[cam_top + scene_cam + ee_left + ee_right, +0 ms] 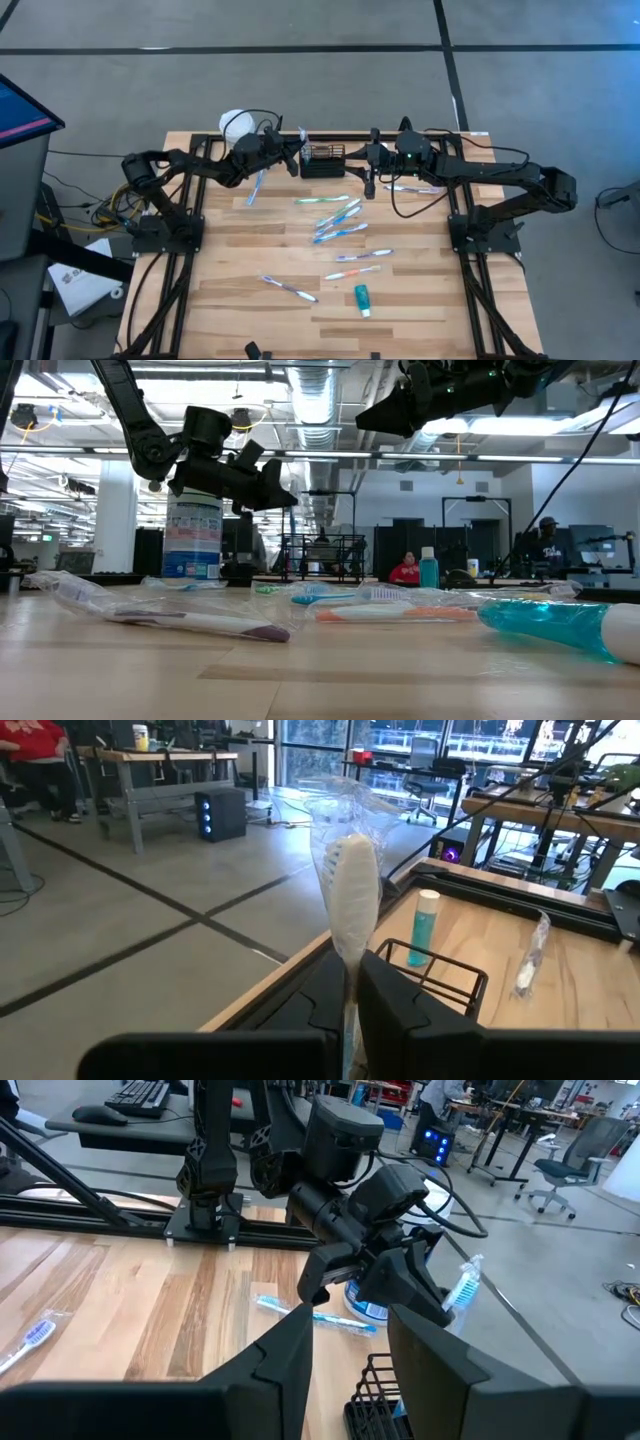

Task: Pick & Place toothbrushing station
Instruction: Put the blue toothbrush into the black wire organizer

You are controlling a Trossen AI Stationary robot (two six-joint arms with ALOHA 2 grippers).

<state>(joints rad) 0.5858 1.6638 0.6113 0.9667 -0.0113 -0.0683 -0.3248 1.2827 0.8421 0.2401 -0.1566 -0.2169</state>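
Observation:
The toothbrushing station, a small black wire-mesh basket [322,160], stands at the table's far edge between my two grippers. It also shows in the left wrist view [452,976] beside a small blue-green bottle [425,925]. My left gripper [292,155] hovers just left of the basket, shut on a toothbrush in a clear wrapper [350,890]. My right gripper [350,1350] is open and empty just right of the basket [378,1390], above the table, pointing toward the left arm. My left gripper pinches the wrapped toothbrush by its handle [349,982], just below the head, between its two fingers. The brush stands upright across the fingertips, and its white head [465,1285] sticks up above them. It is lifted clear of the table. The handle's rest is hidden behind the gripper.
A round canister with a white lid and blue label [192,535] stands at the far left behind the left gripper. Several wrapped toothbrushes [338,222] lie across the table's middle, and one [410,187] under the right arm. A teal toothpaste tube [362,298] lies near the front.

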